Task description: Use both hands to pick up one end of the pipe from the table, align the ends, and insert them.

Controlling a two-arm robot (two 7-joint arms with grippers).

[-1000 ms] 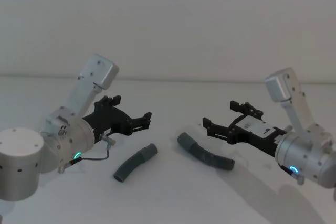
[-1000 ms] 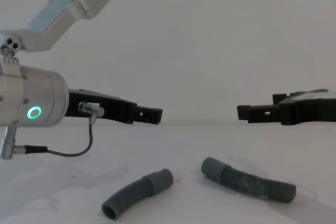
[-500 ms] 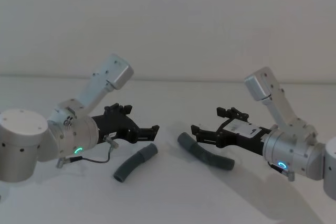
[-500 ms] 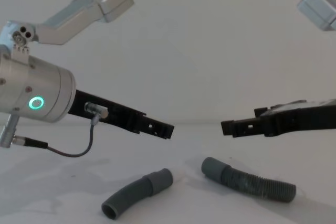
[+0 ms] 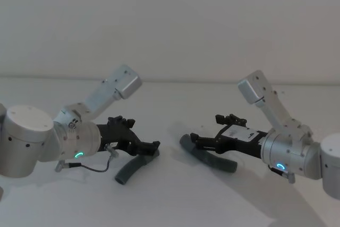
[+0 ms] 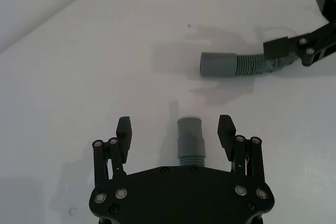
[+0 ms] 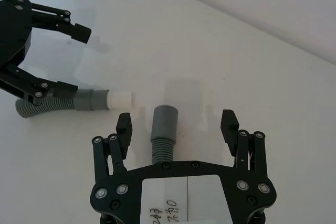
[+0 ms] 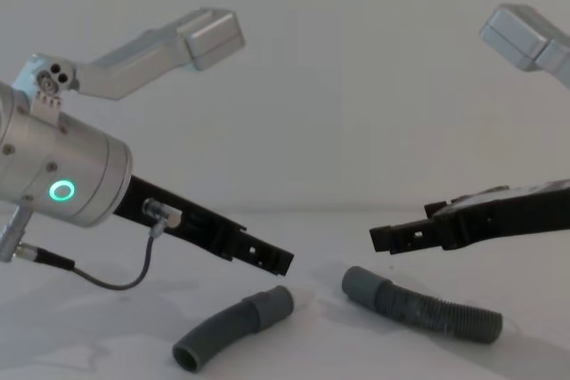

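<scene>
- Left gripper, fingers spread wide, hovers just above the short curved piece, whose cuffed end sits in line between the fingers, untouched.
- The short curved piece lies flat on the table.
- Right of the short curved piece, near but apart, lies the ribbed piece, cuff pointing toward it.
- Right gripper, likewise spread wide, hangs over that cuff, clear of it.
</scene>
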